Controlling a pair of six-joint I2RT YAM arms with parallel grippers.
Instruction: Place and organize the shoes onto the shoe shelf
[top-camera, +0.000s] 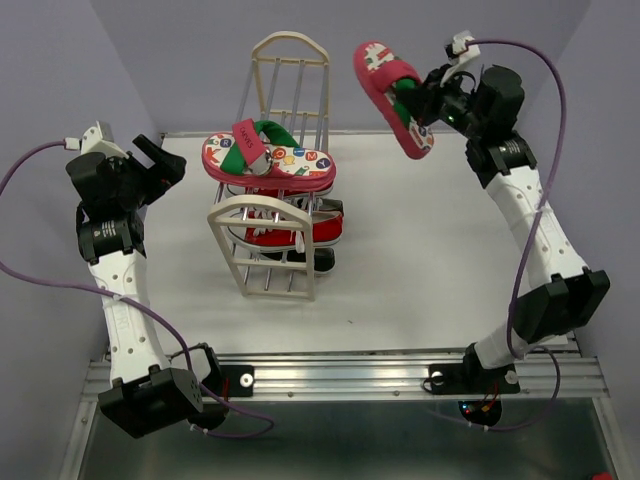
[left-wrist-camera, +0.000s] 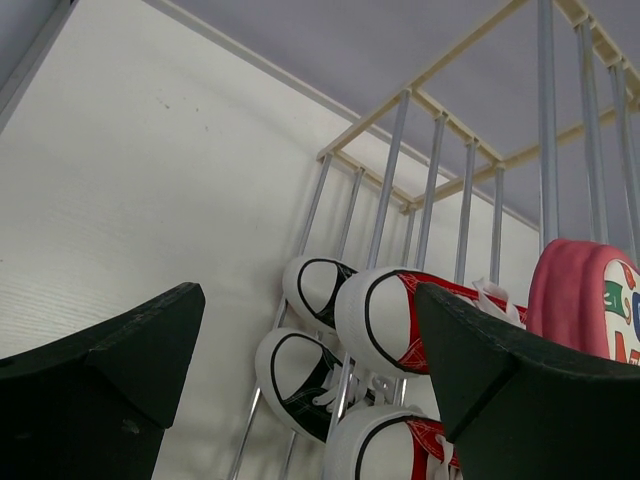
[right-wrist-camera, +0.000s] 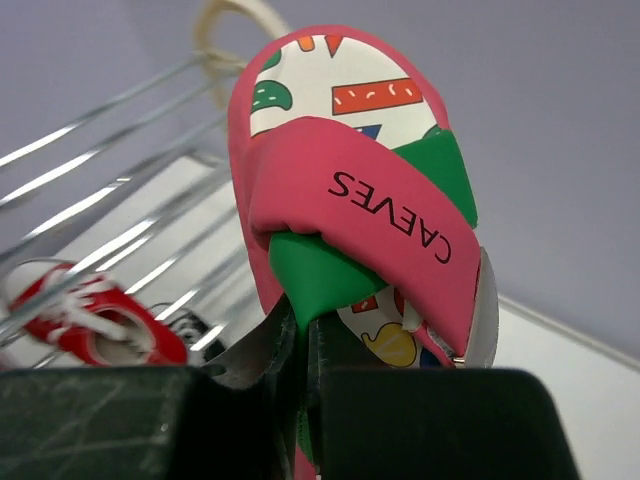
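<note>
- Top external: the shoe shelf stands mid-table between the arms. One flip-flop lies flat across its top tier. The red sneakers sit on a tier below, and the black sneakers are lowest and largely hidden. The second flip-flop is in the air, right of the shelf's far end and tilted, pinched by the right gripper. The left gripper hovers left of the shelf, jaws apart and holding nothing.
- Left wrist: between the spread fingers, the grey rods carry four white toe caps. Two belong to black shoes and two to red ones beside them. The shelved flip-flop's pink edge shows at the right.
- Right wrist: the jaws are clamped on the green strap of the held flip-flop, whose patterned footbed faces the camera. The shelf's rods lie beyond it.
- Handling, as a judgement: the flip-flop looks like light, soft foam that bends easily. The strap is the natural hold, but the sole may swing from so narrow a pinch. It would likely settle best laid flat beside its mate.
- Count: one shelf, two flip-flops, two red sneakers and two black sneakers. Five shoes are on the shelf and one is held.
</note>
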